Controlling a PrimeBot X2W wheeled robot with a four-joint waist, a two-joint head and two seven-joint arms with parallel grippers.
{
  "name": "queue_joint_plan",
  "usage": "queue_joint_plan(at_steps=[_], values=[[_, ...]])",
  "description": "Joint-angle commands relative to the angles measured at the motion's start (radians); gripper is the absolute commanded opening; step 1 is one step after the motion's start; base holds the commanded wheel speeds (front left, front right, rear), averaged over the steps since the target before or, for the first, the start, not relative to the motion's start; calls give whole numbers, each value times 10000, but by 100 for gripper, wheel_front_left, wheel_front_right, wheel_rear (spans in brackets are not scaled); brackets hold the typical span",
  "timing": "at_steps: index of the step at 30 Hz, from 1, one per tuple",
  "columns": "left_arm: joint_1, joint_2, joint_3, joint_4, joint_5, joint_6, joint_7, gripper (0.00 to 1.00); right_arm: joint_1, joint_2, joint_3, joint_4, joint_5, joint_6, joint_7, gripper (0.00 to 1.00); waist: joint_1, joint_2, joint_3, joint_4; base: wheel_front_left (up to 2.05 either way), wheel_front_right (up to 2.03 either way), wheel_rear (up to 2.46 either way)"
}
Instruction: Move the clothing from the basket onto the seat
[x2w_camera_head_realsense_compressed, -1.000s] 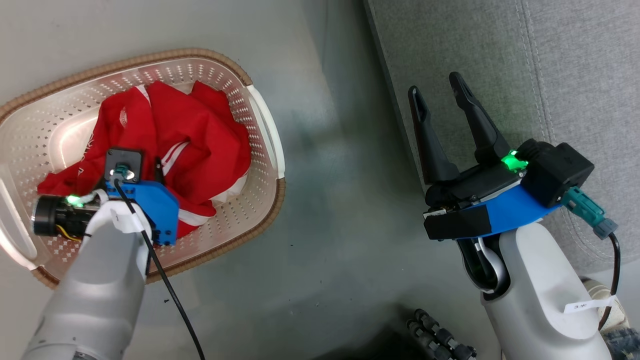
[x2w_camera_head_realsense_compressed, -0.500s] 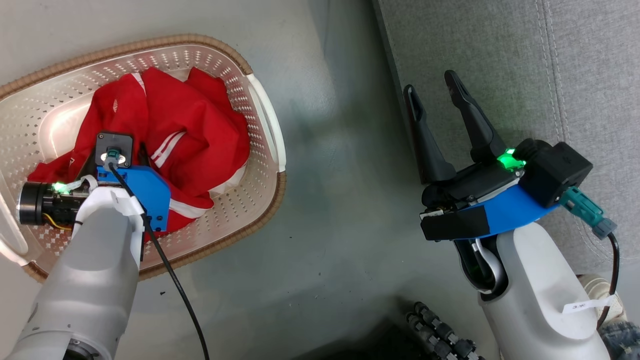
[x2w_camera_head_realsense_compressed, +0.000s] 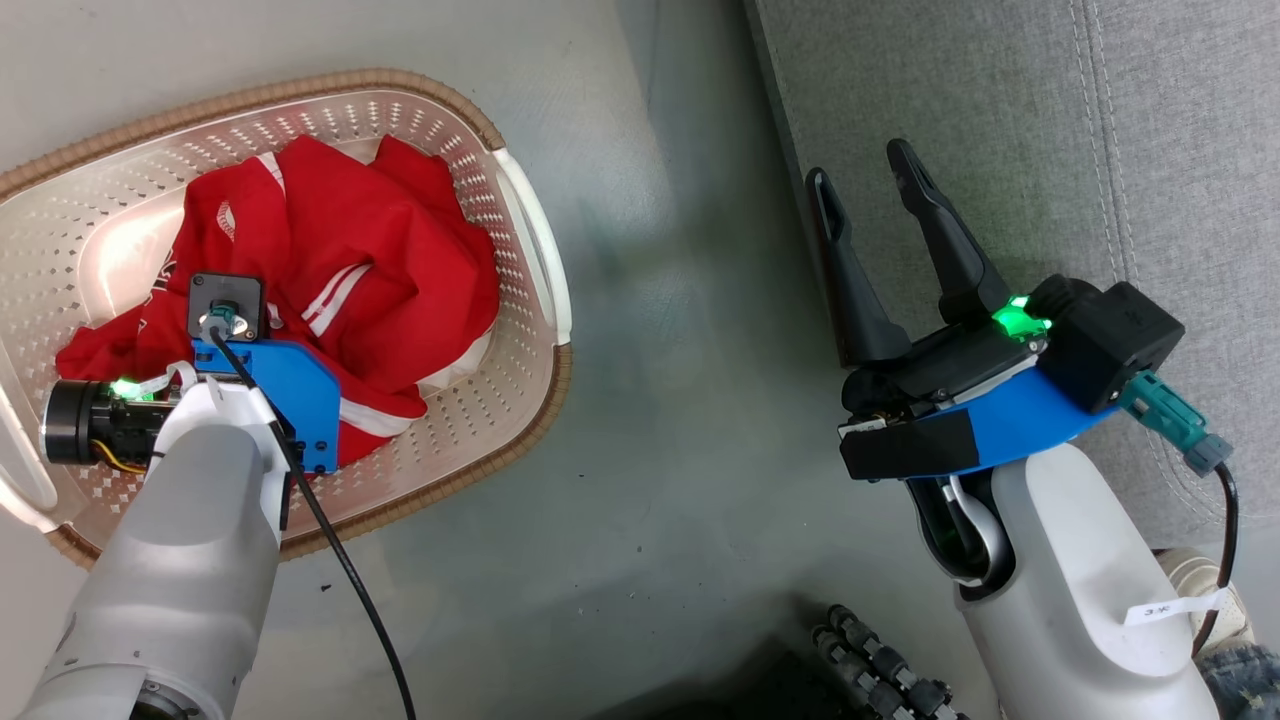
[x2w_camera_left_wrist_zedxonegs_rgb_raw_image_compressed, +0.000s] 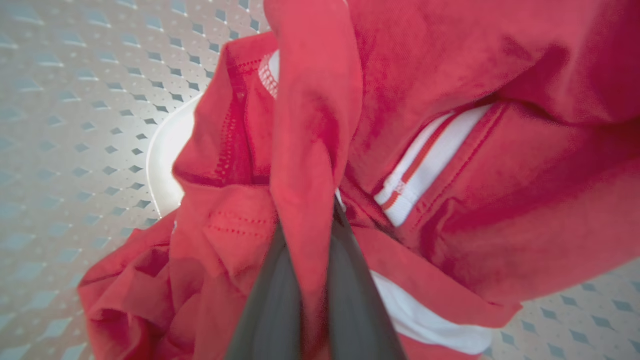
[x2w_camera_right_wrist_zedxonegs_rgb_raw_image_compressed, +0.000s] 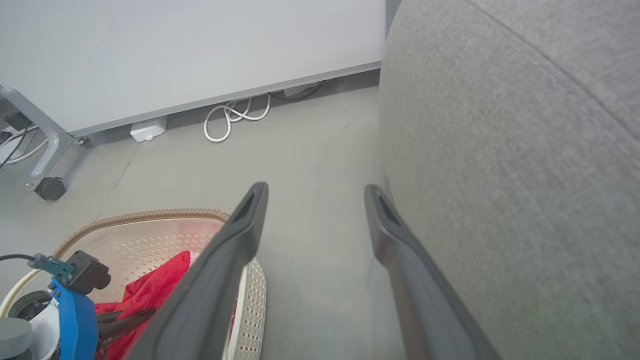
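Cannot see fingertips of left gripper (x2w_camera_left_wrist_zedxonegs_rgb_raw_image_compressed: 309, 235), buried under a fold of clothing (x2w_camera_left_wrist_zedxonegs_rgb_raw_image_compressed: 450, 210); cannot tell garments apart in the heap. Cannot trace basket (x2w_camera_head_realsense_compressed: 300, 88) past head view's left edge, nor seat (x2w_camera_head_realsense_compressed: 1000, 120) past its top and right edges.

Nothing legible.
The white tag (x2w_camera_head_realsense_compressed: 1170, 607) on the right forearm (x2w_camera_head_realsense_compressed: 1060, 590) and the white print (x2w_camera_head_realsense_compressed: 225, 220) on the clothing (x2w_camera_head_realsense_compressed: 400, 260) are too small to read.
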Motion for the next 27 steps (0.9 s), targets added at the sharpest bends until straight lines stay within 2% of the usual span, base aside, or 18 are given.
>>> queue_joint_plan(at_steps=[1,9,15,24,27], values=[[-149,31,-36,26,-24,-51,-49,0,-202,-19,30,26,27,4,-53,100,0,-1,-21,-3,0,0,0],[-125,-20,-12,148,-256,-209,-102,0,-197,-20,19,129,-27,4,-52,100,0,-1,-236,98,0,0,0],[113,-203,70,251,-487,-294,-254,0,-203,-20,22,323,-107,4,-52,100,0,-1,-828,360,0,0,0],[766,-809,1,356,-788,-631,-622,0,138,-25,-84,1110,-506,4,-52,100,0,-1,-2904,1088,0,0,0],[966,-964,-80,373,-841,-875,-713,0,353,-30,-100,1534,-657,4,-44,100,0,-1,-3767,1367,0,0,0]])
